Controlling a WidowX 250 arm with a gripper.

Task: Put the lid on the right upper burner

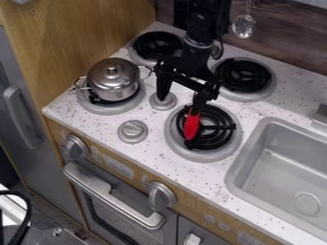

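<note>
One lid (113, 75) sits on the pot (115, 92) on the lower left burner (131, 104), just left of the gripper (177, 118) in the camera view and lower than the arm's wrist. Its round knob points up. The right upper burner (270, 89), where the lid should go, lies on the other side of the gripper, up and to the right, with its black coil in sight.

The gripper hangs down over the middle of the stove, its two fingers spread wide apart, with nothing grasped between them. The left finger (164, 85) is black and comes down by the small counter knob (163, 101), nearer the pot; whether it touches that knob I cannot tell. The other finger reaches over the lower right burner (203, 155) where a red object shows against the black coil; contact there is also unclear.

A pot handle (147, 72) sticks out to the right, between the pot and the gripper. The arm (199, 40) comes in from the top, crossing between the left upper burner (135, 56) and the right upper one. A second counter knob (133, 131) lies below the first. At right is the grey sink (237, 165); a metal ladle (243, 26) hangs at the back, and the oven handle (112, 194) runs along the front.
</note>
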